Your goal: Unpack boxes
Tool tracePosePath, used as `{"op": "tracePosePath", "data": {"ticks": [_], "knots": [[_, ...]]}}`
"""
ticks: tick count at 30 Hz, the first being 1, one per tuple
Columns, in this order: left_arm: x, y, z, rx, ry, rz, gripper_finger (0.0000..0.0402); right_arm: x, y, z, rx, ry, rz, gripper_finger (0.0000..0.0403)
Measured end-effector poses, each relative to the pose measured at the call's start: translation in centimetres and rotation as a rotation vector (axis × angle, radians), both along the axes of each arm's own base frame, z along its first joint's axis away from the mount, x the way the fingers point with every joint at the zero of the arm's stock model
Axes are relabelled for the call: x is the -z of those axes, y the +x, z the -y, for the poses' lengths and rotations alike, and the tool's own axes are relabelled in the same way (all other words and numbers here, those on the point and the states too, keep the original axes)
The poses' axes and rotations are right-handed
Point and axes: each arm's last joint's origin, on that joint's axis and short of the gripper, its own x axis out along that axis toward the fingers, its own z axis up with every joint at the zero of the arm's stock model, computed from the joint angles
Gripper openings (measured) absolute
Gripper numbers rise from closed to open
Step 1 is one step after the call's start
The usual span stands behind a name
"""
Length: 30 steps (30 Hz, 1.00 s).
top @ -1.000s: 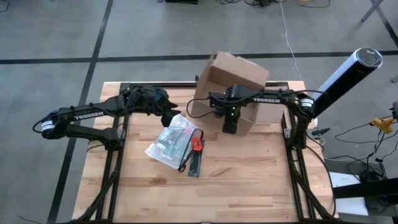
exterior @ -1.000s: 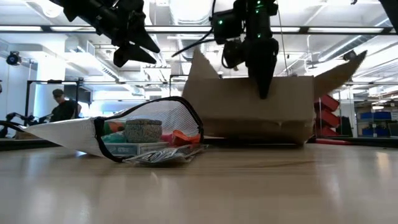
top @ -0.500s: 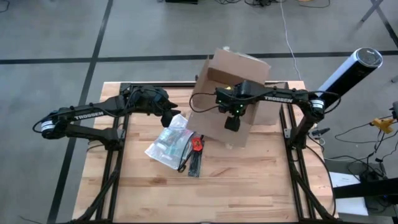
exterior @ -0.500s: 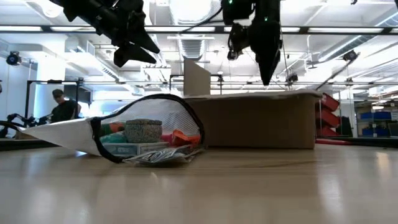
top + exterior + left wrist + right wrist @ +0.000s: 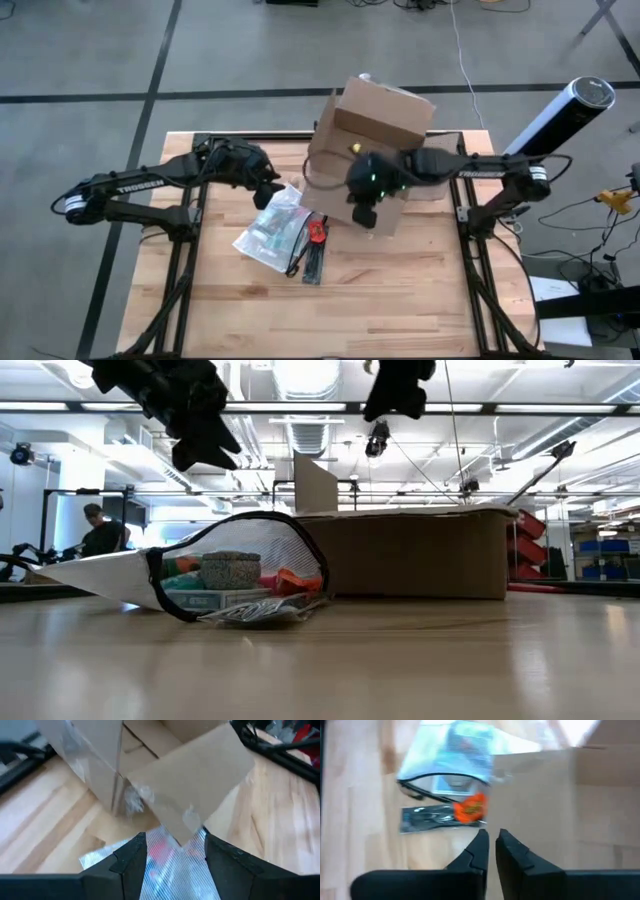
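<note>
Lying directly beneath the shut right pincer [image 5: 366, 217]: cardboard box [image 5: 375, 130].

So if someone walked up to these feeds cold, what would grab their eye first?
Probably the brown cardboard box at the table's far middle, flaps open, the biggest thing in view. Next, the right claw hanging shut just above the box's near edge, holding nothing. Then the translucent zip pouch lying flat left of the box, with a plastic-wrapped black item with a red-orange end beside it and the left claw hovering open over the pouch's far end.
</note>
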Motion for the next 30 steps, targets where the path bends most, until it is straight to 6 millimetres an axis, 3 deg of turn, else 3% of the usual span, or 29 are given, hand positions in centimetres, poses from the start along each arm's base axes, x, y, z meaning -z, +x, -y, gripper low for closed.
{"op": "tracePosePath", "data": {"ticks": [5,11,21,26,30], "knots": [[0.7,-0.9,0.4,0.036,-0.034,-0.066,0.0175,5.0,1.6,-2.8,-0.033,0.029,-0.036,0.0002],[2.9,-2.8,1.2,0.041,-0.090,-0.085,0.0170,9.5,3.1,-4.3,-0.009,0.079,-0.058,0.0001],[7.1,-5.6,2.3,-0.007,-0.181,-0.143,0.0190,14.2,5.6,-5.0,-0.011,0.083,-0.121,0.0000],[9.2,-6.2,2.5,-0.014,-0.228,-0.201,0.0196,16.0,6.2,-4.9,0.004,0.085,-0.154,0.0000],[9.8,-6.1,2.5,-0.015,-0.230,-0.207,0.0195,17.0,6.6,-4.6,0.019,0.087,-0.166,0.0000]]}}
